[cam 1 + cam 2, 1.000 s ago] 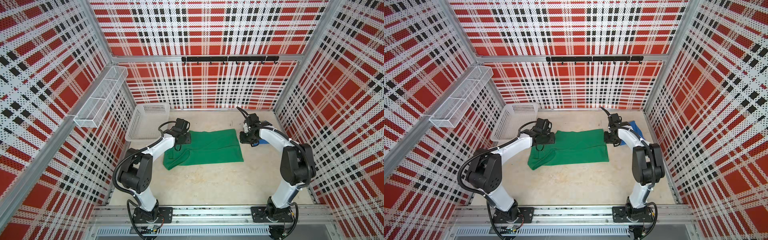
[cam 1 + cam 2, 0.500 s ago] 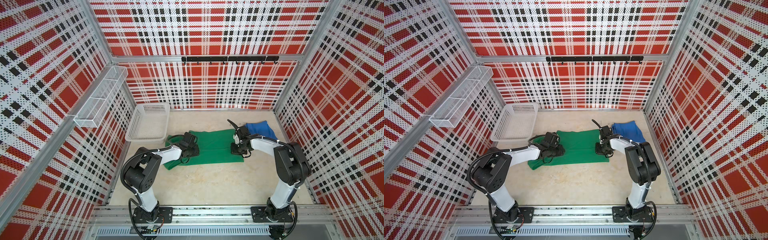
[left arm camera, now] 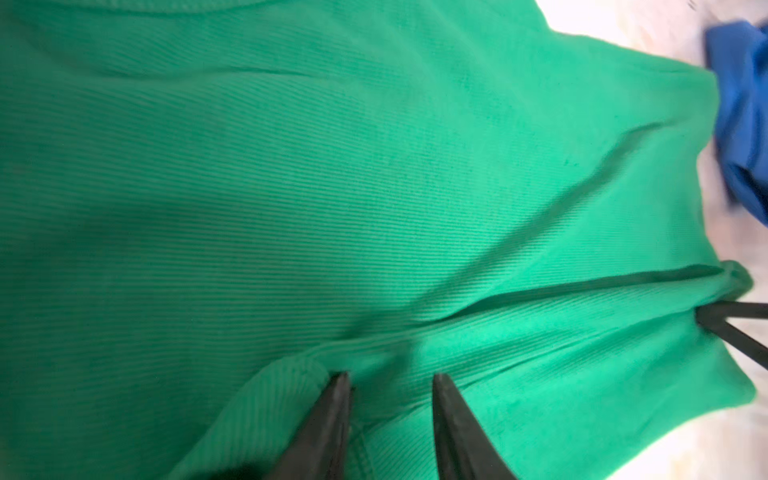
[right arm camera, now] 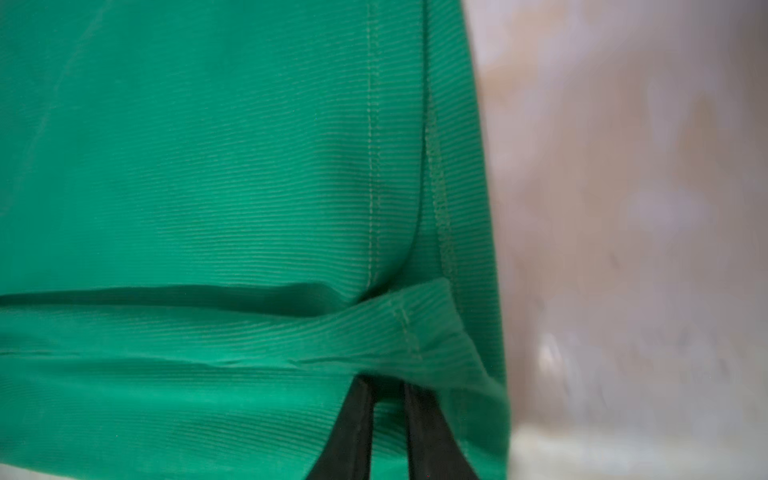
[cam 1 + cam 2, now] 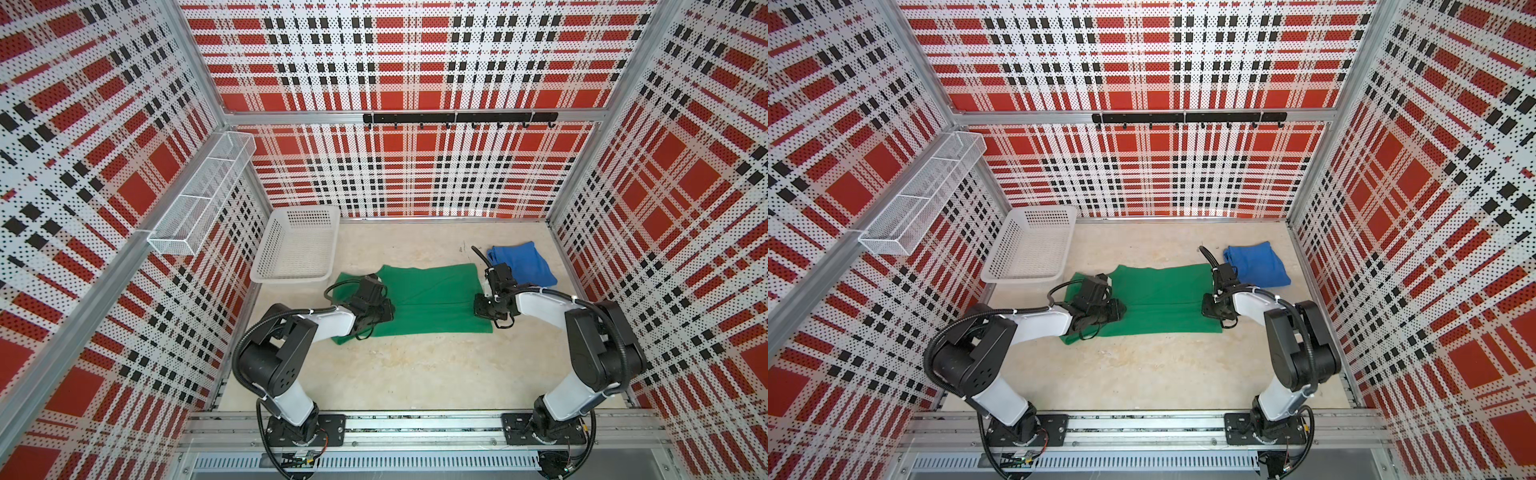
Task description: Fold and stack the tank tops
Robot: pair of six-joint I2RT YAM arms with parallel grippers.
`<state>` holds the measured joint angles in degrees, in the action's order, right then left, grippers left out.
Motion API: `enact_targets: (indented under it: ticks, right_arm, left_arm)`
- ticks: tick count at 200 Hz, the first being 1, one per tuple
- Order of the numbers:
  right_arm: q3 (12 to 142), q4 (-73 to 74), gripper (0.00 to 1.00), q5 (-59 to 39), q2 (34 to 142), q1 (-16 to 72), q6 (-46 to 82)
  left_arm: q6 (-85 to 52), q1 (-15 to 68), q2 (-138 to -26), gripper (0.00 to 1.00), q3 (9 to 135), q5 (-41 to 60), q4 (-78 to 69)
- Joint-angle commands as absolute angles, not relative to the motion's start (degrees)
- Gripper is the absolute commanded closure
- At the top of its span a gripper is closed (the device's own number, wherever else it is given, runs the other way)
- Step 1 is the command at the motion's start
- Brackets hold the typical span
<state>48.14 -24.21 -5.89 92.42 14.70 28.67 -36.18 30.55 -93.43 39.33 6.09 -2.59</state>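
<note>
The green tank top [image 5: 432,295] [image 5: 1158,295] lies spread flat in the middle of the table, with a crease running across it between my two grippers. My left gripper [image 5: 384,309] [image 3: 390,380] rests on its left end, fingers apart, and a ridge of green cloth [image 3: 291,166] lies between them. At the right hem, my right gripper [image 5: 480,305] [image 4: 386,382] is shut on a raised fold of the green cloth [image 4: 208,166], which hides its tips. The blue tank top [image 5: 521,264] [image 5: 1256,264] lies folded at the back right, just beyond the green one's far right corner.
A white perforated basket [image 5: 291,277] stands at the back left, next to the green top's far left corner. A wire shelf [image 5: 203,195] hangs on the left wall and a black hook rail [image 5: 457,118] on the back wall. Bare table lies in front of the green top.
Both grippers came from the green top's far edge toward the front, onto its two ends. The right arm no longer covers the blue top.
</note>
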Motion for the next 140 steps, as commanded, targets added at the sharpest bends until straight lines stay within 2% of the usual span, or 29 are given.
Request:
enact_targets:
  ticks: [1,29,61,69,70,80,102,140]
  right_arm:
    - [43.59,-33.13,0.8,-0.95,88.75,14.02,31.25]
    - [41.15,-34.67,0.78,-4.1,81.04,14.0,30.51]
    - [50.2,-35.9,0.72,-7.94,75.81,12.93,20.8]
    - [52.22,-35.0,0.57,-8.29,75.75,12.22,18.19]
    - [52.8,-34.81,0.52,-8.4,75.96,12.09,17.6]
    - [55.61,-34.37,0.43,-9.68,77.47,11.62,14.06]
    - [61.55,-34.21,0.43,-10.85,84.03,11.43,9.31]
    - [66.36,-27.69,0.51,-12.28,92.45,11.08,6.74]
  left_arm:
    - [-41.81,33.18,-90.58,0.62,31.48,7.22,7.23]
    - [-44.54,34.81,-82.02,0.61,30.05,4.44,11.69]
    - [-34.86,27.06,-80.07,0.58,41.23,5.53,16.61]
    - [-31.78,25.57,-81.47,0.57,45.34,5.48,17.8]
    - [-31.4,25.4,-81.74,0.57,45.87,5.46,17.95]
    - [-27.67,24.41,-84.28,0.57,50.99,4.42,19.52]
    - [-21.88,22.8,-91.22,0.57,59.81,2.69,20.33]
    - [-15.88,22.48,-102.74,0.57,68.5,2.0,19.88]
